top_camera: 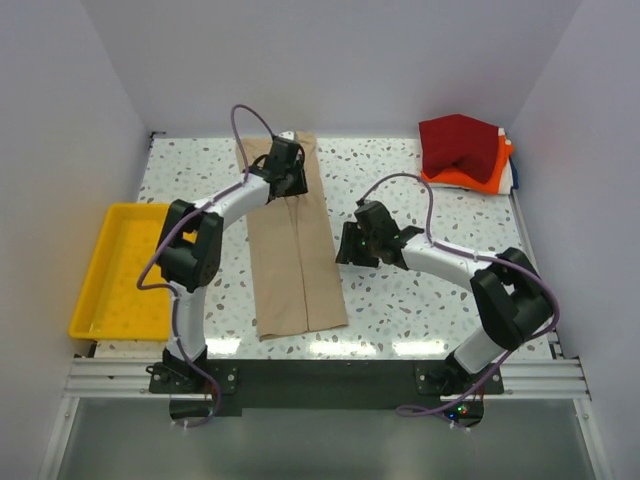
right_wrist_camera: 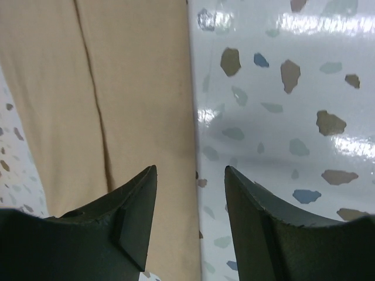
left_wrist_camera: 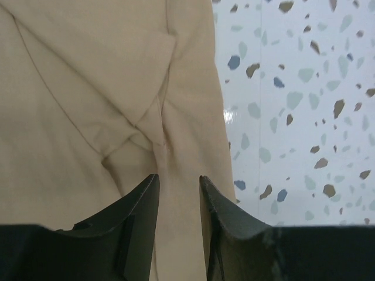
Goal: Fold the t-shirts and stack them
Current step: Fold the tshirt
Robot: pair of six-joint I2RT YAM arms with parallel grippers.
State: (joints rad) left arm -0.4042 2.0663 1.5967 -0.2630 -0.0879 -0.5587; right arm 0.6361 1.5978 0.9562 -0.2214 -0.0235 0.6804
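The tan t-shirt [top_camera: 295, 250] lies folded into a long narrow strip down the middle of the table. My left gripper [top_camera: 285, 172] is over the strip's far end. In the left wrist view it [left_wrist_camera: 179, 178] is open, with creased tan cloth [left_wrist_camera: 105, 88] under and between the jaws. My right gripper [top_camera: 345, 245] is at the strip's right edge, about halfway along. In the right wrist view it [right_wrist_camera: 190, 170] is open and straddles that edge of the cloth [right_wrist_camera: 135, 88]. The dark red t-shirt [top_camera: 458, 145] lies folded on top of the orange t-shirt [top_camera: 482, 180] at the back right.
A yellow plastic tray [top_camera: 120, 270] sits at the table's left edge. White walls close in the back and both sides. The speckled tabletop [top_camera: 400, 300] shows between the tan strip and the right arm.
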